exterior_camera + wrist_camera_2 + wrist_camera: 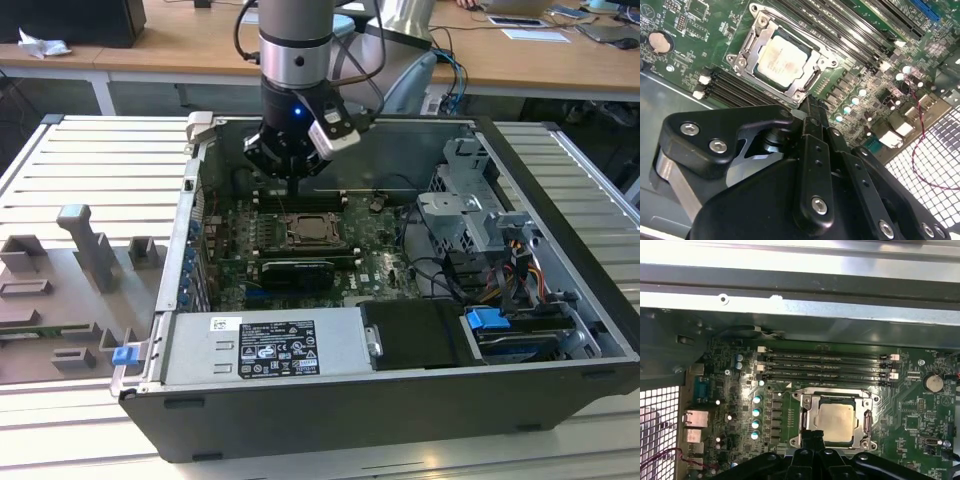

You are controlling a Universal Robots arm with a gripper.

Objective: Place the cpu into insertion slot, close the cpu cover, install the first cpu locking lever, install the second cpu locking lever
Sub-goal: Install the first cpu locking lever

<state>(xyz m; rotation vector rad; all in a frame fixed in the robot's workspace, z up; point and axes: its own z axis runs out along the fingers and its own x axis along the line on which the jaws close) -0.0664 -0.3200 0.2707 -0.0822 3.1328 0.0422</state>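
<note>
The cpu (781, 60) (836, 422) (308, 229), with its pale metal top, lies flat in the insertion slot (812, 80) (867, 440) on the green motherboard. The silvery cpu cover (751, 46) (809, 412) lies down around the chip as a frame. In both wrist views my gripper (812, 106) (813, 436) has its black fingers pressed together at one edge of the socket, just beside the cover's rim. In the exterior view the gripper (294, 183) hangs low inside the case, just behind the socket. Whether the fingertips touch the metal rim cannot be told.
Long black memory slots (825, 366) run beside the socket. A black card (296, 272) lies in front of it, with the power supply (265, 345) nearer. A drive cage and cables (480, 230) fill the exterior view's right. Case walls (190, 230) surround the board. A grey fixture (85, 250) stands outside.
</note>
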